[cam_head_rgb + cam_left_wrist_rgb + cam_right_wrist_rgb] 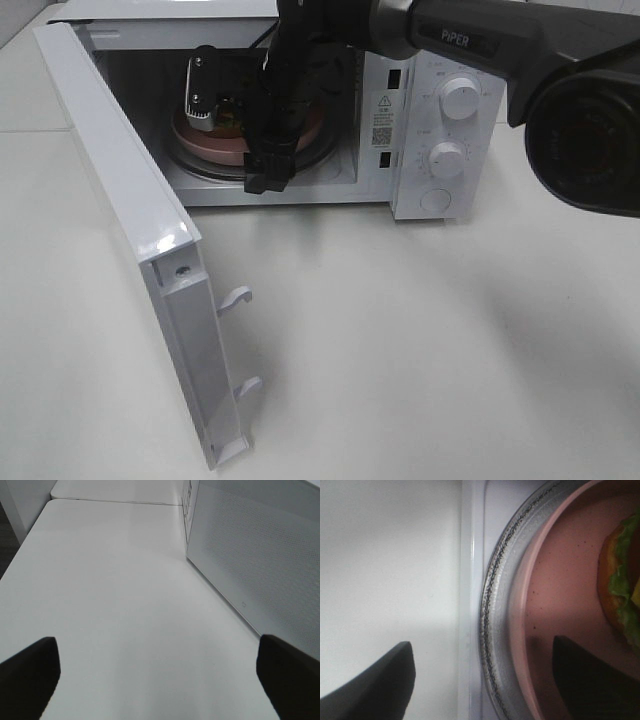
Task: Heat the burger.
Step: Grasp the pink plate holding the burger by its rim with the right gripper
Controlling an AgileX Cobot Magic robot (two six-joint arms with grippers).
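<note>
Burger (619, 580) sits on pink plate (560, 580), plate on the glass turntable (495, 605) inside the microwave (440, 120), upper middle of the exterior high view. From above the burger is mostly hidden by the arm. Door (120, 180) hangs wide open, swung out across the left of that frame over the desk (420, 350)

Right gripper (237, 135) is reached into the cavity. Its jaws stand apart with nothing clamped, one finger above the plate, the other outside past the turntable edge and front sill. Plate rim lies between them, contact can't be told

Left gripper (160, 680) is low over bare desk beside the microwave's open door, jaws wide, holding nothing

Judged step: burger is placed, right arm needs to clear out, then door shut and dial turned

Risks:
- inner finger is low over the plate, so a careless pull-out could catch the rim and drag the plate off the turntable or toward the sill
- a tipped plate could slide the burger off
- door swung shut before the right arm is clear would hit it
- weak push leaves the door unlatched, no heating
</note>
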